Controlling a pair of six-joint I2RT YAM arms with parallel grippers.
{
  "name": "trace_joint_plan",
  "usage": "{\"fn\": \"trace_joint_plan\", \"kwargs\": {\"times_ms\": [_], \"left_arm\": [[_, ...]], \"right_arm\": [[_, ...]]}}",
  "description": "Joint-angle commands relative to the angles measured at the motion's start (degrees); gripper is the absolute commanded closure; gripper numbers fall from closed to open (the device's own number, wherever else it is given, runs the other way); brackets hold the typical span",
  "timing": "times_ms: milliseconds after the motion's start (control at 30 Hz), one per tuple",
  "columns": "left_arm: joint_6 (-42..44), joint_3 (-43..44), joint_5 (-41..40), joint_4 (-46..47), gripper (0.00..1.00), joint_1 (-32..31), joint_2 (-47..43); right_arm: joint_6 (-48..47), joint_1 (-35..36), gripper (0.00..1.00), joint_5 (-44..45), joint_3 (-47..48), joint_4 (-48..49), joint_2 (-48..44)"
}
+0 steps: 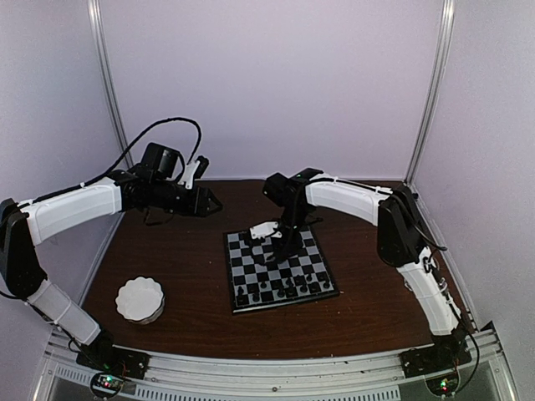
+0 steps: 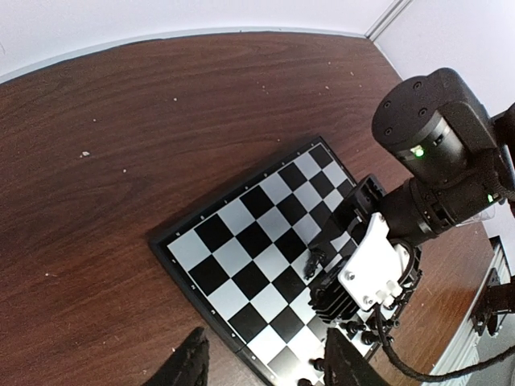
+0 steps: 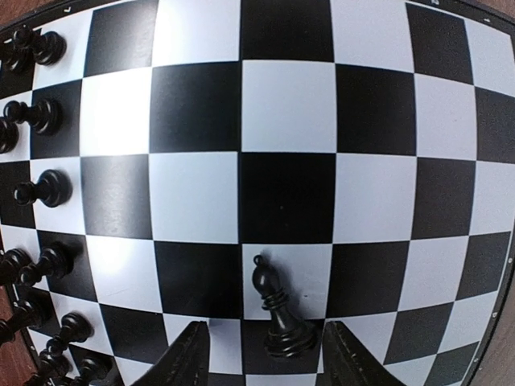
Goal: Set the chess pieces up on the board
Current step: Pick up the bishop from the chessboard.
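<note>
While poised over the board (image 3: 290,104), straddles a bishop (image 3: 278,310) lying on its side with right gripper (image 3: 265,330) parted; holds left gripper (image 2: 265,338) agape past board's far-left corner.

Right arm (image 1: 351,196): comes in from right of board (image 1: 251,263), elbow high, wrist bent down over board's far half. Its right gripper (image 3: 265,358) points straight down, close above board, jaws spread wide. Left arm (image 1: 75,209): stretched level, ends off board's far-left corner. Its left gripper (image 2: 265,366) is raised, tilted toward board, jaws apart.

No legible text or markings
</note>
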Motion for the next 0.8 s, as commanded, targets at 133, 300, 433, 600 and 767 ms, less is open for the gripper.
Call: {"fn": "trace_joint_plan", "kwargs": {"times_ms": [133, 300, 433, 600, 767], "left_arm": [[0.0, 0.0, 1.2, 2.3, 0.51, 0.6, -1.5], [-0.1, -0.1, 1.2, 2.3, 0.51, 0.6, -1.6], [-0.2, -0.1, 1.4, 2.5, 0.51, 0.6, -1.6], [-0.8, -0.6, 2.0, 3.2, 0.51, 0.6, -1.2], [-1.3, -2.0, 5.1, 7.0, 0.51, 0.6, -0.9]], "right_arm": [[2.1, 0.3, 0.55, -1.0, 0.0, -1.2, 1.6], [4.1, 0.3, 0.64, -1.3, -0.1, -0.4, 1.9], [4.7, 0.3, 0.74, -1.3, -0.9, -0.8, 1.4], [6.6, 0.3, 0.82, -3.2, -4.0, -1.0, -2.1], [10.5, -0.1, 0.82, -7.1, -12.1, 2.3, -11.8]]}}
